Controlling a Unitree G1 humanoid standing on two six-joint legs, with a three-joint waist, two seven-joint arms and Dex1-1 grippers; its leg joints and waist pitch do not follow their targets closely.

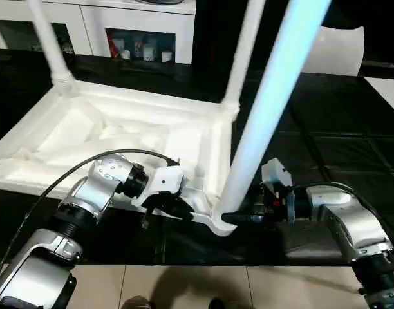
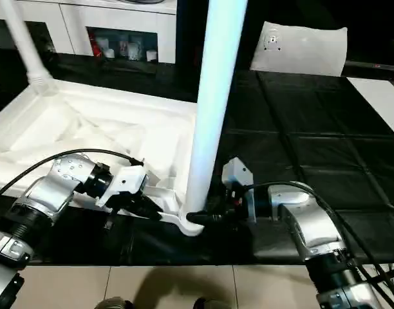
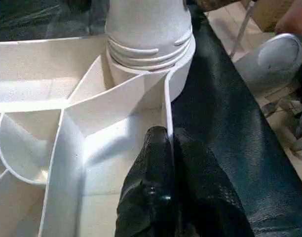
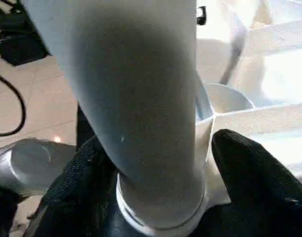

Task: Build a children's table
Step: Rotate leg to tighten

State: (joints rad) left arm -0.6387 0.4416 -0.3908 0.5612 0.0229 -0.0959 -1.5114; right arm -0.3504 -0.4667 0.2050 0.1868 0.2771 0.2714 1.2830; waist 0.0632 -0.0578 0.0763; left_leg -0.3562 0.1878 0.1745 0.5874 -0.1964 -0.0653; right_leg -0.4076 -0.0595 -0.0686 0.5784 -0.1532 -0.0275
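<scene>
Left eye view: the white tabletop (image 1: 120, 135) lies upside down on the dark surface (image 1: 338, 135), ribbed underside up, two legs (image 1: 50, 45) standing in its far corner sockets; a third leg (image 1: 268, 109) rises from the near corner socket (image 3: 146, 54); the left gripper (image 3: 170, 173) has its black fingers pressed together on the thin rim beside that socket; the right gripper (image 4: 161, 163) straddles the leg's base, fingers (image 4: 254, 173) spread either side, contact unclear.
</scene>
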